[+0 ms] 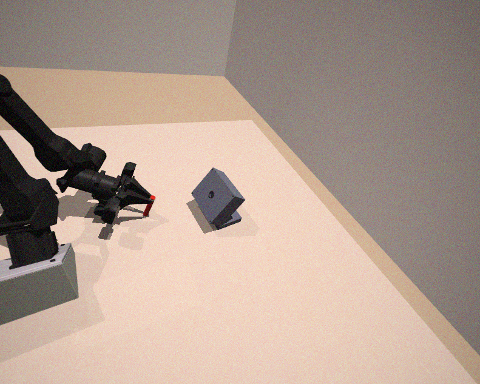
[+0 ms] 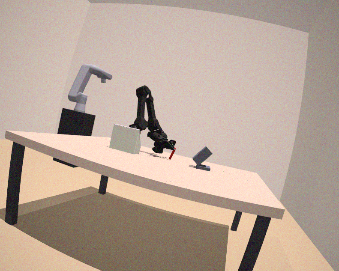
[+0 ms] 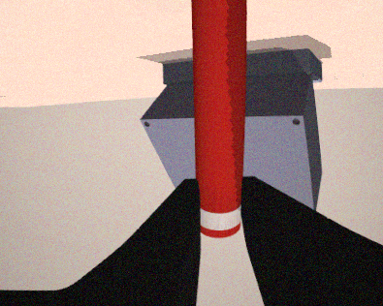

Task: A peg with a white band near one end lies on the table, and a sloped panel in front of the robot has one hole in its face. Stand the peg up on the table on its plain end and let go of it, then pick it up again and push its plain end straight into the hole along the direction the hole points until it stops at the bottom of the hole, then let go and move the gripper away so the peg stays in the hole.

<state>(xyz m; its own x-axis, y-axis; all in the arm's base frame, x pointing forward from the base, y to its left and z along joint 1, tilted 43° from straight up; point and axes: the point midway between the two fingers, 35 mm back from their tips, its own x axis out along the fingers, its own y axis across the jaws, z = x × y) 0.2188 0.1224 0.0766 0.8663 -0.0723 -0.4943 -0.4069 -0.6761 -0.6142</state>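
Note:
The red peg (image 1: 147,208) (image 2: 172,154) (image 3: 219,100) leans a little from upright, its banded end up and its plain end at or just above the table; which of the two I cannot tell. The white band (image 3: 220,220) sits between my fingertips in the wrist view. My gripper (image 1: 152,200) (image 2: 174,149) (image 3: 218,191) is shut on the peg near the banded end, pointing forward and slightly down. The sloped panel (image 1: 223,183) (image 2: 202,156) (image 3: 277,148) stands beyond the peg. Its hole (image 1: 210,195) shows in the top view and is hidden in the wrist view.
The pale table (image 1: 283,294) (image 2: 133,174) carries the arm's box-shaped base (image 1: 30,298) (image 2: 124,139), behind the gripper. The panel's foot (image 2: 203,168) rests on the table. A grey arm (image 2: 80,81) stands on a black pedestal (image 2: 76,121) beyond the table.

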